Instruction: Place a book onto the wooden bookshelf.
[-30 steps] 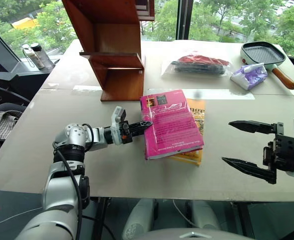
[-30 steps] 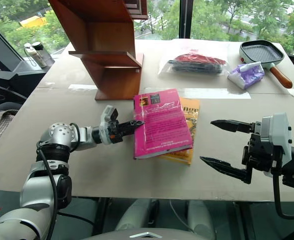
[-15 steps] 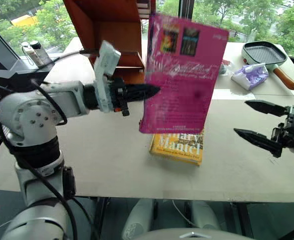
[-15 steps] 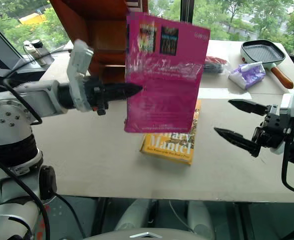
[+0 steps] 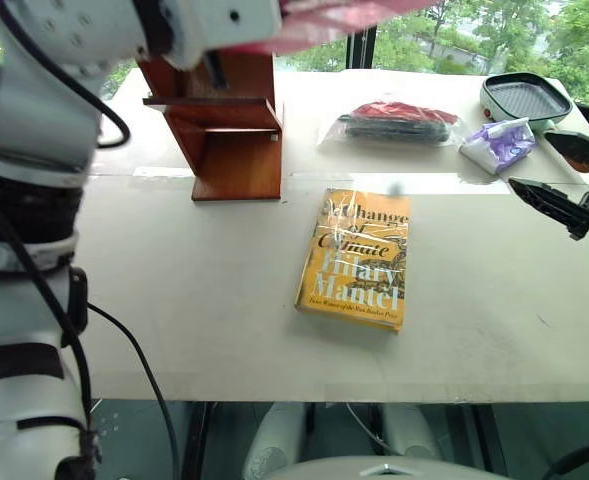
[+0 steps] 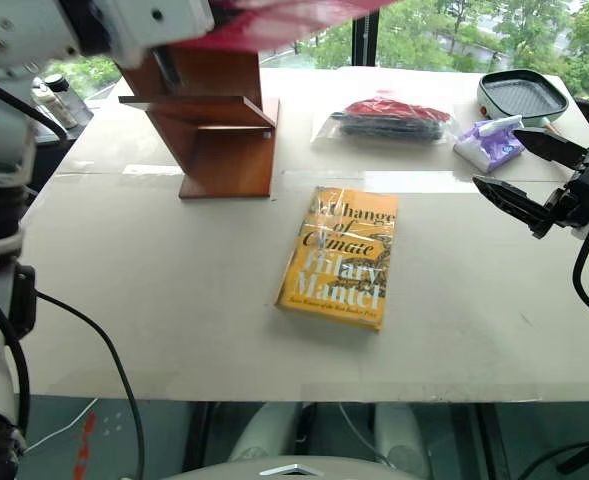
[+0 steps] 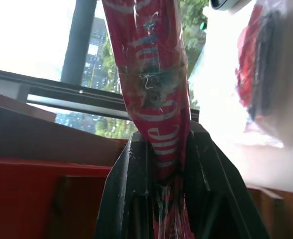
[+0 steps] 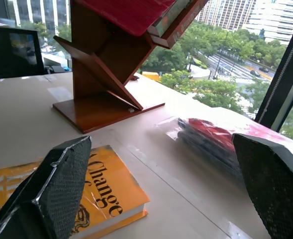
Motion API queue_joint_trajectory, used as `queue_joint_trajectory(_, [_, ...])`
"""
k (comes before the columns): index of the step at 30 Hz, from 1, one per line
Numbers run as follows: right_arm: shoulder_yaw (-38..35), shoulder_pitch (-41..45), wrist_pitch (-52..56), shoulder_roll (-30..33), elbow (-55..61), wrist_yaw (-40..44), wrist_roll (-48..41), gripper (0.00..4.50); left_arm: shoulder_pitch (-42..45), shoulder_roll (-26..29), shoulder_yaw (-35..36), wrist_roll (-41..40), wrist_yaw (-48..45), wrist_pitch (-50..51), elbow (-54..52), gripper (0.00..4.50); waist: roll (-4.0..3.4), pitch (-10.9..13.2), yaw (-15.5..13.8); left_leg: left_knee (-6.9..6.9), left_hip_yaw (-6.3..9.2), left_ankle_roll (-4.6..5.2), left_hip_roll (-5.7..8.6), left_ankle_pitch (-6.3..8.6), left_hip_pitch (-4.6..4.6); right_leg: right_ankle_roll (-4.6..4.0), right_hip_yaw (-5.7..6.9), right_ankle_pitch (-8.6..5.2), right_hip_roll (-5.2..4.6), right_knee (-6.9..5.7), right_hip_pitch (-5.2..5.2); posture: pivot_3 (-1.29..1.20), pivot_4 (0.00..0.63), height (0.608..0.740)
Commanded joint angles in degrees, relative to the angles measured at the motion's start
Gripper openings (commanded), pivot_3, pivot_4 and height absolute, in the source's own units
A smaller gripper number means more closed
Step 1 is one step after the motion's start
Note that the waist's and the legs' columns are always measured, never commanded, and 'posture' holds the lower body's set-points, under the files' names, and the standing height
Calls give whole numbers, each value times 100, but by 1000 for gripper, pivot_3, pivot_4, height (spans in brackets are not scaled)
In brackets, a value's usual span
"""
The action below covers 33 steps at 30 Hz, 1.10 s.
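Daylight floods in through the windows behind the table, so the pictures are bright and evenly lit. In the left wrist view the sky and the tabletop are blown out to white, while the left gripper's fingers are dark against the backlight. Glare streaks the plastic wrap of the pink book and of the yellow Hilary Mantel book, which casts a soft, short shadow along its near edge. The close fingers in the right wrist view are fairly sharp.
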<state>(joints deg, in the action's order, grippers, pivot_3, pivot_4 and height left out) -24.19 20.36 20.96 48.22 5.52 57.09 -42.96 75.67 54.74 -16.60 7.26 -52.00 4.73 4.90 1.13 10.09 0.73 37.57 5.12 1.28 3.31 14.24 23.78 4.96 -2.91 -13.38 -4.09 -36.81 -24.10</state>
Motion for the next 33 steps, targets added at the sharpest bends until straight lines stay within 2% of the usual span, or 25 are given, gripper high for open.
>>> queue_joint_trajectory(1, [7,307,-271,-35,-149,126,86,4500,293,68,-61,439,-329,-373,412,277,0,2,7,0,1,1,1,1,1,0,1,0,0,0,-1,0,150,740])
queue_joint_trajectory(8, [253,665,-488,-328,-243,300,155,4500,355,572,-335,1155,-1539,-371,982,277,-3,7,90,1,-3,2,9,1,0,1,10,0,4,-18,-4,0,150,740])
queue_joint_trajectory(12, [253,783,-466,-404,-119,347,51,4500,289,671,-489,1657,-1749,-456,1440,277,-5,8,134,9,3,3,10,1,0,1,12,-1,4,-24,-3,0,150,740])
queue_joint_trajectory(19, [139,953,-171,-394,155,323,-349,4500,573,1,-907,2347,-1255,-1140,3095,277,-6,8,137,51,19,11,9,6,-1,2,11,-1,3,-67,-2,0,150,740])
queue_joint_trajectory(22, [162,902,2,-411,414,244,-515,4500,701,-307,-1079,2571,-1047,-1425,3854,277,-19,0,152,72,15,27,9,15,-17,3,3,-2,3,-112,1,0,150,740])
queue_joint_trajectory(24, [181,868,104,-420,546,187,-595,4500,760,-468,-1102,2629,-961,-1520,4248,277,-26,-2,148,72,16,29,9,16,-53,5,3,-3,3,-118,39,0,150,740])
queue_joint_trajectory(26, [191,843,199,-464,698,73,-685,4500,770,-518,-1161,2750,-893,-1647,4481,277,-28,-3,151,66,14,31,8,18,-113,12,2,-10,3,-115,94,0,150,740])
queue_joint_trajectory(30, [172,848,342,-539,897,-189,-818,4500,731,-491,-1165,2805,-930,-1793,4565,277,-33,-6,164,66,9,31,4,18,-172,28,-8,-19,3,-117,148,0,150,740])
queue_joint_trajectory(33, [209,855,337,-605,880,-355,-756,4500,656,-440,-1097,2770,-952,-1811,4503,277,-35,-8,167,66,6,31,1,18,-178,28,-12,-19,4,-118,151,0,150,740])
